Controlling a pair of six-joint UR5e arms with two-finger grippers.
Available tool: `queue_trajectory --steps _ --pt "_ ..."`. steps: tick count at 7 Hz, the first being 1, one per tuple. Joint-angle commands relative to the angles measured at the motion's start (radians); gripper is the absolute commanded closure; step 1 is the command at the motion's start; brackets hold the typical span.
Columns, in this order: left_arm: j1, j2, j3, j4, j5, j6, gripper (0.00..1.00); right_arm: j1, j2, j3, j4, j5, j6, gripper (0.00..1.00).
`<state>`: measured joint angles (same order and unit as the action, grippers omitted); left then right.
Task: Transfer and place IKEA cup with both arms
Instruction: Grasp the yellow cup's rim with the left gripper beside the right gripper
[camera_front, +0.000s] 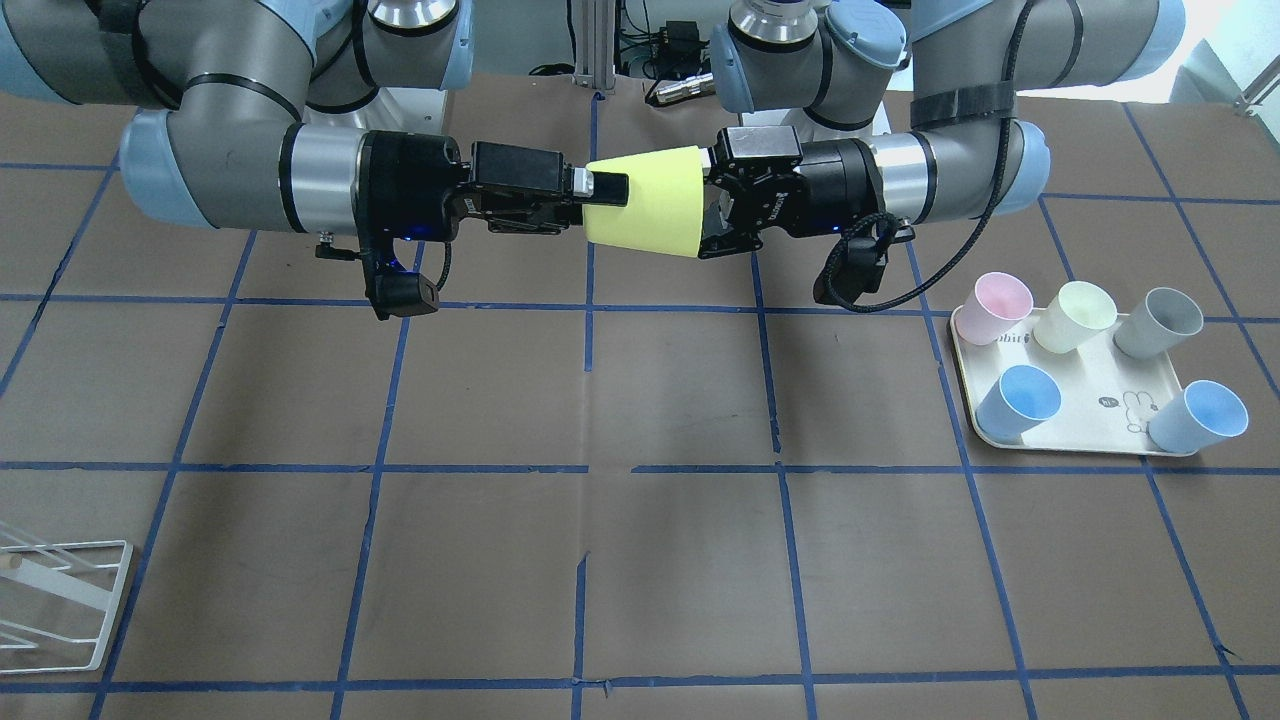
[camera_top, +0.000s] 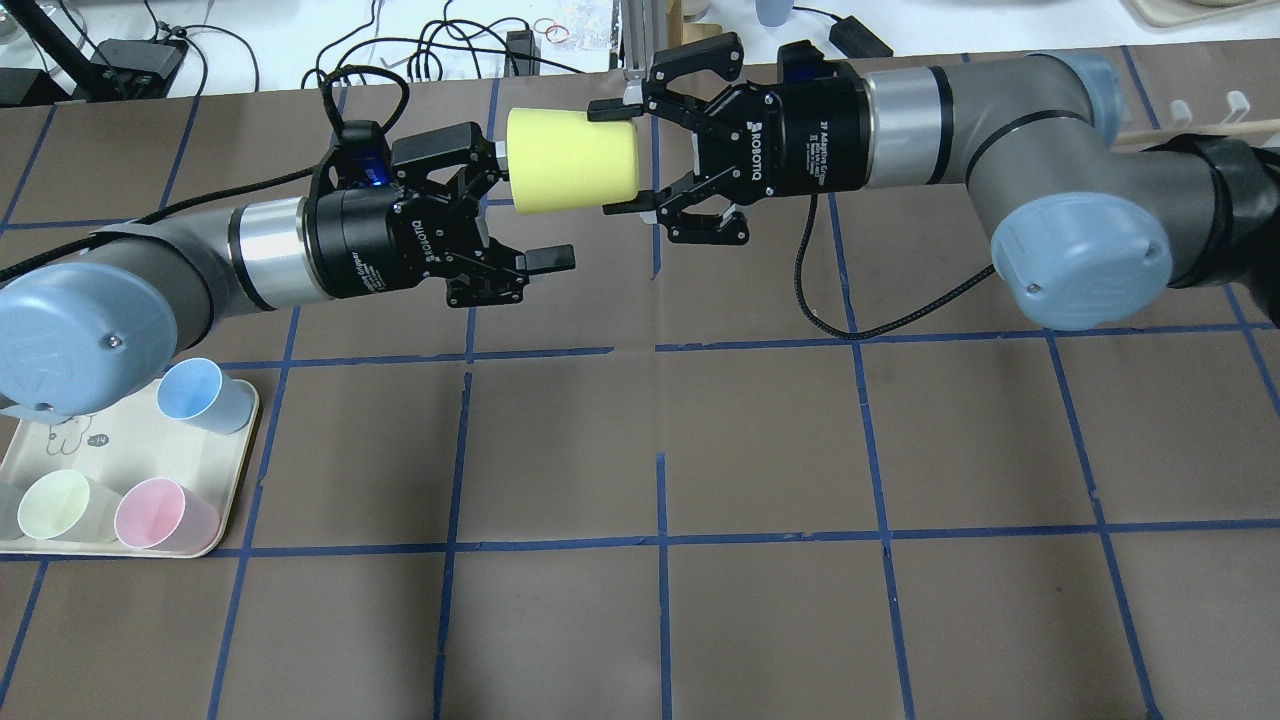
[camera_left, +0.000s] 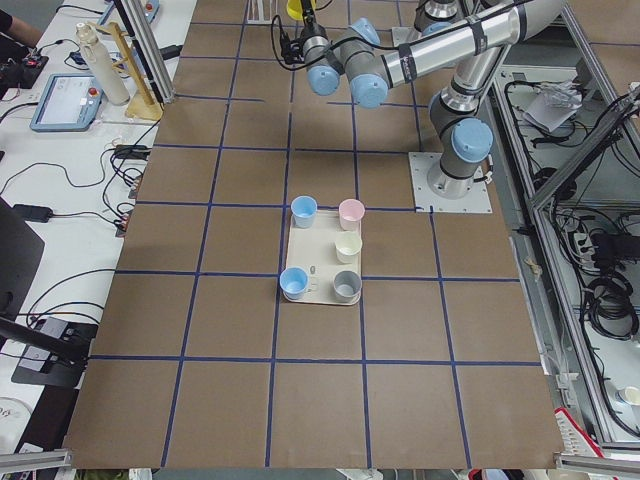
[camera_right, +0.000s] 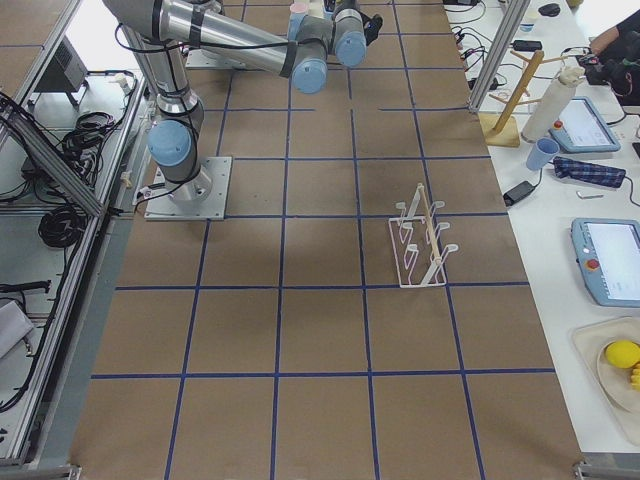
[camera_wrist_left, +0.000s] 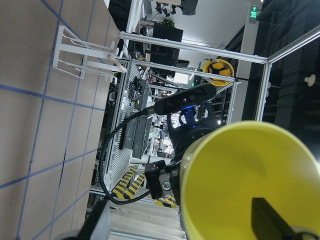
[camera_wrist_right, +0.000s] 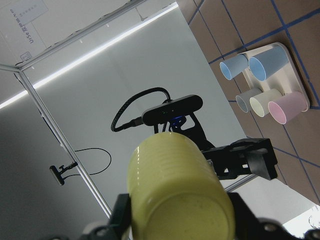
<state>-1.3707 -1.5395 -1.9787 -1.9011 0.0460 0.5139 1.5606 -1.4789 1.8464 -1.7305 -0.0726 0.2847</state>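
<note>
The bright yellow IKEA cup (camera_top: 572, 160) lies on its side in the air between the two grippers, above the table's far middle. My right gripper (camera_top: 606, 158) is shut on its narrow base end, one finger on each side. My left gripper (camera_top: 535, 205) is open at the cup's mouth: one finger sits at the rim and the other stands apart from the wall. In the front-facing view the cup (camera_front: 645, 200) spans the right gripper (camera_front: 600, 205) and the left gripper (camera_front: 712, 200). The left wrist view looks into the cup's mouth (camera_wrist_left: 250, 175). The right wrist view shows its base (camera_wrist_right: 175, 190).
A cream tray (camera_top: 100, 470) at the robot's left front holds pink, pale cream, grey and two blue cups; it also shows in the front-facing view (camera_front: 1090, 410). A white wire rack (camera_front: 50, 600) stands on the robot's right, seen too in the exterior right view (camera_right: 420, 250).
</note>
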Motion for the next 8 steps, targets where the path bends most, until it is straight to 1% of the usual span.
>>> queue_trajectory --steps 1,3,4,5,6,8 --pt "0.025 -0.004 -0.002 -0.001 0.003 0.0 0.0 -0.004 0.0 0.002 0.002 -0.003 0.001 1.0" --pt "0.016 -0.005 -0.003 0.001 0.002 0.002 0.07 -0.002 0.002 0.002 0.002 -0.003 0.001 1.0" --pt "0.012 -0.004 -0.003 0.001 0.002 0.002 0.19 -0.002 0.002 0.002 0.003 -0.003 0.002 1.0" --pt "0.012 -0.002 -0.002 0.001 0.002 0.002 0.33 -0.002 0.002 0.002 0.003 -0.003 0.002 1.0" --pt "0.01 -0.002 -0.003 0.001 0.002 0.003 0.44 -0.002 0.002 0.002 0.003 -0.003 0.002 1.0" --pt "0.01 0.001 -0.002 0.002 0.003 0.008 0.81 -0.002 0.009 0.002 0.003 -0.004 0.004 1.0"
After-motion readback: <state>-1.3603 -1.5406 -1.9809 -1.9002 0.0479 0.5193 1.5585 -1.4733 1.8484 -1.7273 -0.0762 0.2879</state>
